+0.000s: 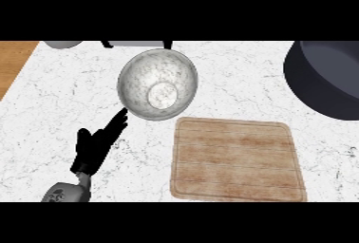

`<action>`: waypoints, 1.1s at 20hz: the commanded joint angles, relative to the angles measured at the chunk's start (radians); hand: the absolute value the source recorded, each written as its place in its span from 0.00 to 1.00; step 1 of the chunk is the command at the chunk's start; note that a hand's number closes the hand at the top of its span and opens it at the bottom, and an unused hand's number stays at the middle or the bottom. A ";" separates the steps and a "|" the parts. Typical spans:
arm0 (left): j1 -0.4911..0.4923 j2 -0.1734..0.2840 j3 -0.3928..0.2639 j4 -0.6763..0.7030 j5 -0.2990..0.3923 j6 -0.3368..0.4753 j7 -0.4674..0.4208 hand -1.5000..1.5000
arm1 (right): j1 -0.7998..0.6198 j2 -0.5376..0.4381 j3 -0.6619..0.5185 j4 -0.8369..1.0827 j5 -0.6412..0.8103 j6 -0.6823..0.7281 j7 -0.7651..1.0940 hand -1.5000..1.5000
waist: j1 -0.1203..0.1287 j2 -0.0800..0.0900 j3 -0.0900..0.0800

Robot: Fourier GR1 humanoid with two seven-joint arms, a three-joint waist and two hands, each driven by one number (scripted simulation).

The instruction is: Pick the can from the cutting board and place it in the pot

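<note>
As the cutting board (238,160) lies bare, we judge the transfer may be done, but we see no can anywhere; the dark pot (324,78) at the far right is cut off by the frame, so we cannot confirm it. Our left robot hand (98,144) rests released, fingers straight, beside the speckled metal bowl (157,84). The right robot hand is out of view. Rounded, grained wood sits on a veined white marble counter (63,95).

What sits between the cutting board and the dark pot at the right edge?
Nothing: in the head view only bare marble counter separates the cutting board from the pot. No can shows on the board.
</note>
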 commanded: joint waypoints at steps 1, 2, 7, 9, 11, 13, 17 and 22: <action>-0.004 -0.007 -0.008 0.041 -0.014 -0.007 -0.022 0.50 | -0.126 -0.078 -0.005 0.195 0.085 0.012 -0.122 1.00 | 0.010 0.004 -0.001; -0.019 -0.008 0.001 0.034 -0.020 0.008 -0.004 0.50 | -0.165 -0.113 0.005 0.206 0.110 0.004 -0.102 1.00 | 0.001 -0.001 -0.003; 0.009 0.021 0.026 -0.027 -0.002 -0.016 -0.001 0.50 | -0.354 -0.141 0.058 0.328 0.213 -0.034 -0.077 1.00 | 0.010 -0.003 -0.004; -0.037 0.029 0.045 0.024 0.018 -0.052 0.009 0.50 | -0.437 -0.154 0.088 0.311 0.247 -0.048 0.008 1.00 | 0.001 -0.003 -0.006; 0.025 0.005 0.013 -0.026 -0.021 -0.011 -0.007 0.50 | -0.460 -0.208 0.095 0.336 0.278 -0.029 0.015 1.00 | 0.000 -0.005 -0.006; -0.027 -0.028 0.005 0.053 -0.049 0.013 -0.029 0.50 | -0.568 -0.157 0.130 0.347 0.323 -0.096 0.056 1.00 | 0.006 0.000 -0.006; 0.010 -0.012 0.008 0.002 -0.026 -0.019 -0.008 0.50 | -0.678 -0.189 0.204 0.377 0.418 -0.057 0.159 1.00 | 0.014 0.001 -0.006; -0.011 -0.005 0.009 -0.042 -0.032 -0.019 0.038 0.50 | -0.812 -0.107 0.286 0.410 0.528 -0.097 0.255 1.00 | 0.019 0.001 -0.006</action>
